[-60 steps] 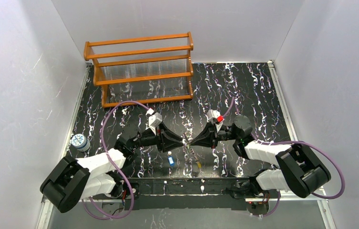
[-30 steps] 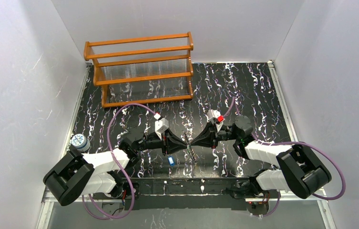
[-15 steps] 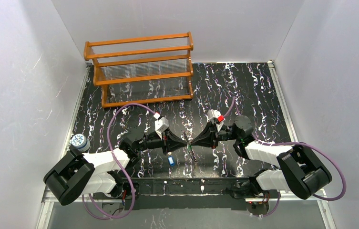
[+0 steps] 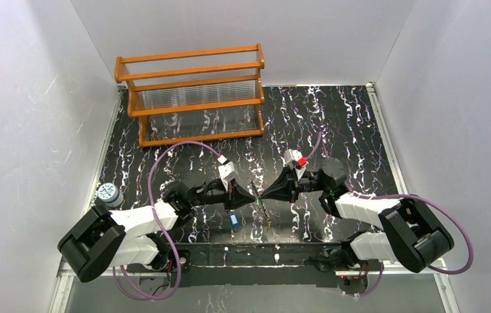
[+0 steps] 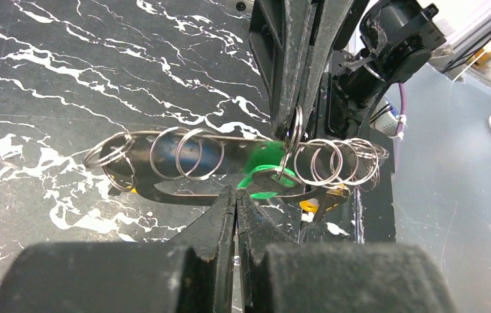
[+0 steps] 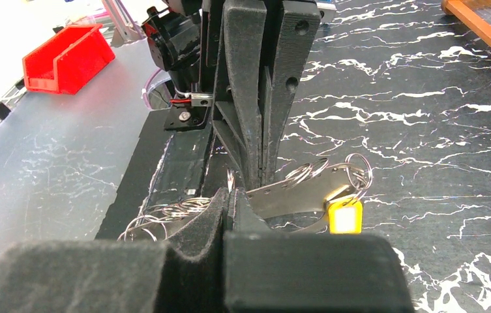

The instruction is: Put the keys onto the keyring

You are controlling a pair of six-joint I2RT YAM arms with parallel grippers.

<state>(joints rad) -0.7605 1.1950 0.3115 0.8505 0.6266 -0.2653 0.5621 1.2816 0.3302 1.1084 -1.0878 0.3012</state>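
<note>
Over a black, white-veined table (image 4: 347,117) boxed in by pale walls, pointing the left gripper (image 4: 253,193) and the right gripper (image 4: 262,195) at each other, almost tip to tip, near the front middle. Holding the keyring (image 5: 233,136) between them, stretched roughly level as a long flat oval strung with many small rings. Pressing the left jaws together, seemingly on its lower strand, right beside the green key (image 5: 263,163), with the contact point partly hidden by the fingers themselves. Clamping the right jaws on one split ring (image 5: 293,140) standing upright just above that green head. Carrying the yellow key (image 6: 345,217) hanging from a ring at one end of the loop. Not touching the blue key (image 4: 233,219), lying on the table just beside the left fingers on the near side. Sharing the table with a wooden rack (image 4: 193,105) at the back left and a small blue-and-white roll (image 4: 107,193) at the left edge.
</note>
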